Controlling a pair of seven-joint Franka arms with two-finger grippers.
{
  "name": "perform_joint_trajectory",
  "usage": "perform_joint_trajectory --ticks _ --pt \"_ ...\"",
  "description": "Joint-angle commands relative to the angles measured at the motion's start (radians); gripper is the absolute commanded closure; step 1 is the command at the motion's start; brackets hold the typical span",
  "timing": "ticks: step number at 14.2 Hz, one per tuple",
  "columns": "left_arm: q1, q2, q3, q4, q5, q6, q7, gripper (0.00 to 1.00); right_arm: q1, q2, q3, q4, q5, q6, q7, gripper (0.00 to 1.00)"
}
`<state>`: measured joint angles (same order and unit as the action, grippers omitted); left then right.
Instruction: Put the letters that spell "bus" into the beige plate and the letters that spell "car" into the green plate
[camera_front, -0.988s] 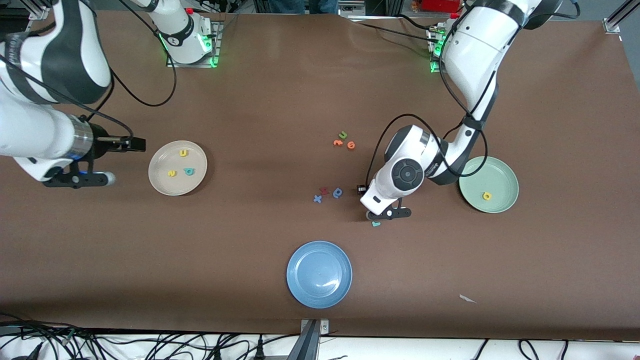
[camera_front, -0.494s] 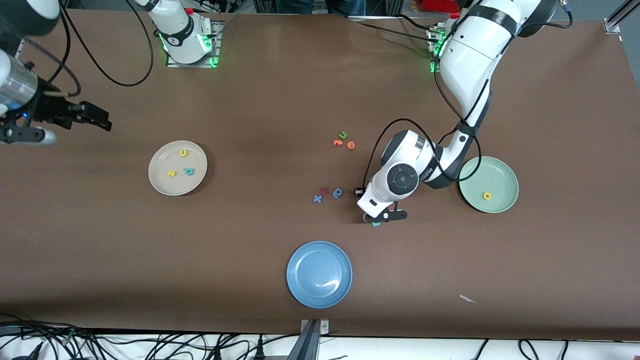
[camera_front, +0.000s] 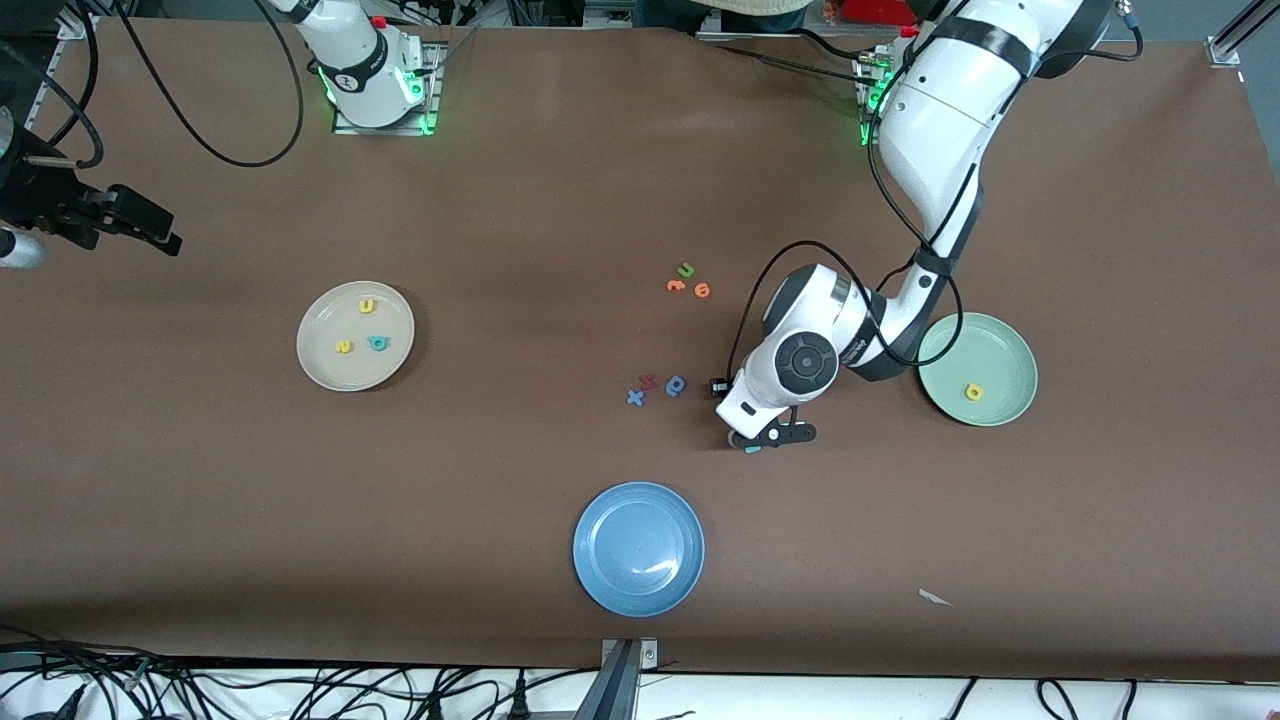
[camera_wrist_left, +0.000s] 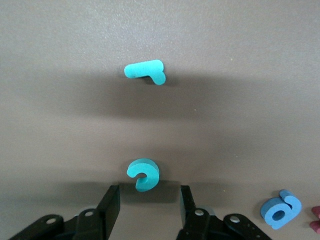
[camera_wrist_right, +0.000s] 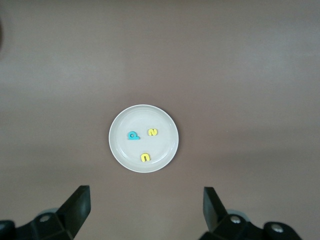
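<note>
Left gripper (camera_wrist_left: 145, 197): low over the table between the blue plate and the green plate, fingers (camera_wrist_left: 111, 202) spread on either side of the teal c (camera_wrist_left: 143, 174), not yet touching it.
Teal c: flat on the table, between the fingertips in the left wrist view; hidden under the arm in the front view.
Teal r (camera_wrist_left: 146, 71): flat on the table, near the c; only a sliver (camera_front: 752, 449) peeks out by the gripper in the front view.
Green plate (camera_front: 1000, 340): toward the left arm's end, holding the yellow a (camera_front: 973, 392).
Beige plate (camera_front: 325, 360): toward the right arm's end, holding the yellow u (camera_front: 367, 306), yellow s (camera_front: 344, 347) and teal b (camera_front: 377, 343).
Right gripper (camera_wrist_right: 147, 202): waiting high at the right arm's end, over bare table, fingers wide apart, holding nothing.
Blue plate (camera_front: 638, 548): nearest the front camera.
Strays: blue round letter (camera_front: 675, 385), red s (camera_front: 648, 380) and blue x (camera_front: 634, 398) beside the left gripper; green u (camera_front: 686, 269) and two orange letters (camera_front: 677, 286) farther from the front camera.
</note>
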<state>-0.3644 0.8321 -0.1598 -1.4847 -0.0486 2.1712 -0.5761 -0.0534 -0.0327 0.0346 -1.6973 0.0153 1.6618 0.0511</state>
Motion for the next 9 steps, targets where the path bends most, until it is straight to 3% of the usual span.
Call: perform_joint_trajectory --ticks 1,9 --pt "-0.007 0.019 0.006 0.034 -0.011 0.013 -0.004 0.45 -0.020 0.017 0.031 0.019 -0.005 0.001 -0.011 0.00" --pt "-0.004 0.022 0.009 0.034 -0.008 0.022 -0.002 0.51 -0.010 0.036 0.031 0.034 -0.001 0.001 -0.001 0.00"
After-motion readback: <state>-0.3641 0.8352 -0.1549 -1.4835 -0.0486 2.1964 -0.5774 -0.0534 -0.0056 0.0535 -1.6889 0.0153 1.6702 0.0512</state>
